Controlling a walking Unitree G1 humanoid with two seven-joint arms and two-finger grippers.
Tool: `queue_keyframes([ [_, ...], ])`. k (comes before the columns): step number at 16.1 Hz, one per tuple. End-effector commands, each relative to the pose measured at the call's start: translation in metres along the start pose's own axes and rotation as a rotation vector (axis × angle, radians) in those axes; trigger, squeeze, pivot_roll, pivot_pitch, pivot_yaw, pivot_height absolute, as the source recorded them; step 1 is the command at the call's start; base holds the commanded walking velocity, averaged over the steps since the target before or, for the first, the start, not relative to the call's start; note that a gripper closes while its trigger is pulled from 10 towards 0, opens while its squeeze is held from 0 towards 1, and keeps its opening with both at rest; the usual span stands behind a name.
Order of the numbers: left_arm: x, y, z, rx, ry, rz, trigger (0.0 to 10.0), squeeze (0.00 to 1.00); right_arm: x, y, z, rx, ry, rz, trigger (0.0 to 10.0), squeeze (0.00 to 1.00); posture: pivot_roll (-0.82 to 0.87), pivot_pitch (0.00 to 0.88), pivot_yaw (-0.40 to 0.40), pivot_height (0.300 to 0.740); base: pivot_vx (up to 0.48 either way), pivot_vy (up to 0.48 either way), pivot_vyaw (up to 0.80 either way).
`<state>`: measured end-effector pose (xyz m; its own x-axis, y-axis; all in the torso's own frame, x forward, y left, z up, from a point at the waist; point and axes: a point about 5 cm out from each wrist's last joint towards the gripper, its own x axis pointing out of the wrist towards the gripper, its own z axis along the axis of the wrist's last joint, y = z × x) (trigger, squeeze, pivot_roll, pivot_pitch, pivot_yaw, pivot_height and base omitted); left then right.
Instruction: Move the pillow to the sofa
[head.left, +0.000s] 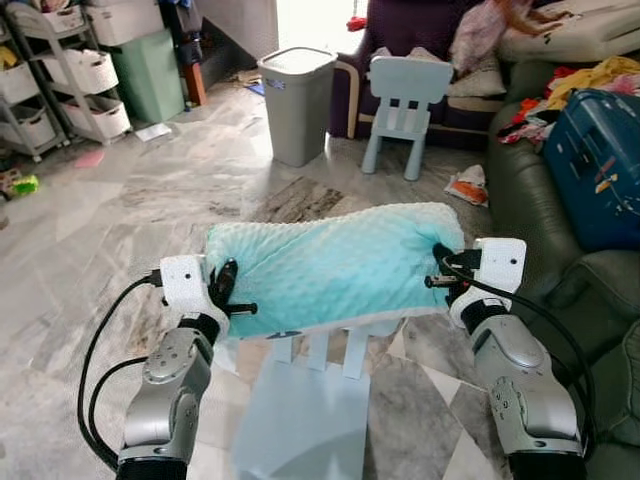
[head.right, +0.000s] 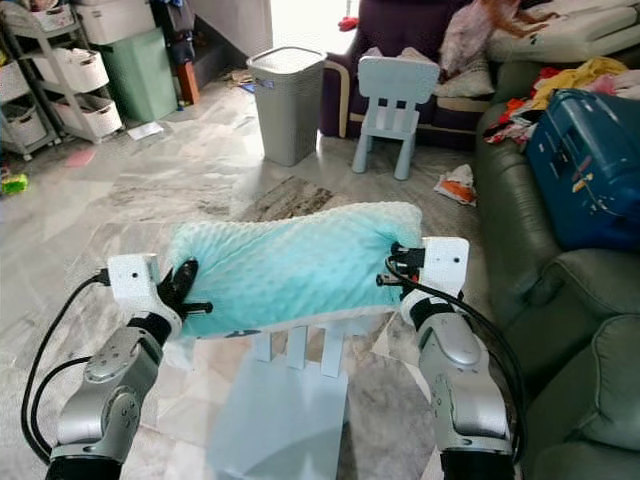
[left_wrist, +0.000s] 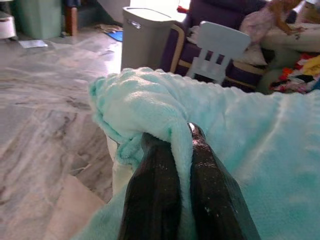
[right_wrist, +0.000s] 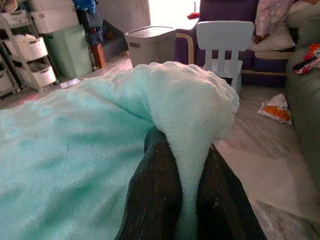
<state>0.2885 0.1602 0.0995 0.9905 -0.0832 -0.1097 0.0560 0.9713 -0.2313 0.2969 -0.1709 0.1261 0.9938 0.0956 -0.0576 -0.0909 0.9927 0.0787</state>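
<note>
Both claws pinch pillow (head.left: 335, 265) ends, long axis crosswise.

One pillow (head.left: 335, 265), two chairs (head.left: 404, 100).

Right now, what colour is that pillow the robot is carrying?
Pale mint green, with a dotted plush texture; the pillow shows best in the left eye view.

Daylight floods in from a blown-out doorway (head.left: 305, 20) at the frame's top centre; the marble floor (head.left: 130, 200) shows soft sheen, wrist views slightly soft up close
</note>
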Motion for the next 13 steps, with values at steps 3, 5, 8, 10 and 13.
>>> queue_keyframes([
  [3,-0.0015,0.0053,0.0072,0.047,-0.03,0.032,10.0,0.0,0.0046,-0.0062,0.0107,-0.05,-0.003,-0.047,10.0,0.0,-0.11,0.0,-0.01,0.74,0.0,0.0,0.0],
  [5,-0.0008,0.0047,0.0069,0.032,-0.025,0.03,10.0,0.0,0.0037,-0.0053,0.0109,-0.069,-0.023,-0.046,10.0,0.0,-0.12,0.0,-0.006,0.74,0.0,0.0,0.0],
  [8,0.0014,0.0007,0.0096,0.054,-0.01,0.023,10.0,0.0,0.0008,-0.0053,0.0078,-0.06,-0.037,-0.062,10.0,0.0,-0.12,0.0,-0.002,0.74,0.0,0.0,0.0],
  [10,0.0018,-0.0005,0.0094,0.085,-0.007,0.021,10.0,0.0,-0.001,-0.0029,0.0076,-0.064,-0.007,-0.026,10.0,0.0,-0.12,0.0,-0.001,0.74,0.0,0.0,0.0],
  [13,0.0005,0.0001,0.0072,0.038,-0.001,0.017,10.0,0.0,-0.0023,-0.001,0.0071,-0.043,-0.011,-0.001,10.0,0.0,-0.12,0.0,-0.001,0.74,0.0,0.0,0.0],
])
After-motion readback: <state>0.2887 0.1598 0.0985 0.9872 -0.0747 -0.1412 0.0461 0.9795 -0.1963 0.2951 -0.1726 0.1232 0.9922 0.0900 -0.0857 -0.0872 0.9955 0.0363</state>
